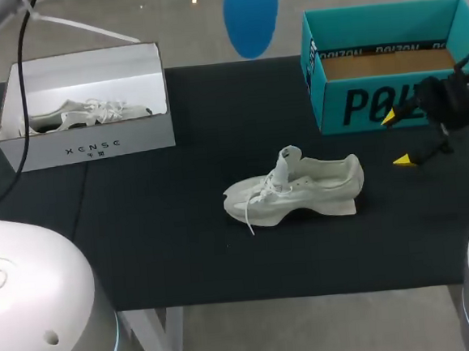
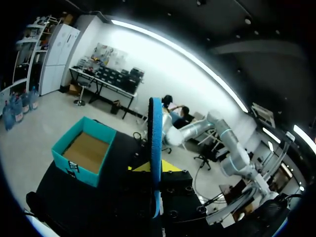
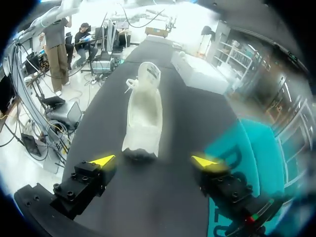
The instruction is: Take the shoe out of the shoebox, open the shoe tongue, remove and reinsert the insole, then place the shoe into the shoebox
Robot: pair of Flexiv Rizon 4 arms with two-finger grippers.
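Lying ahead of spread fingers [image 3: 103, 160]: shoe [image 3: 143, 118].

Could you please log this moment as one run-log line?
left gripper: shut on insole, held high | right gripper: open, beside teal box | shoe: on mat, tongue up

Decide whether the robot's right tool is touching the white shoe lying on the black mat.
Apart. The head view shows bare black mat between the open right tool and the heel of the shoe.
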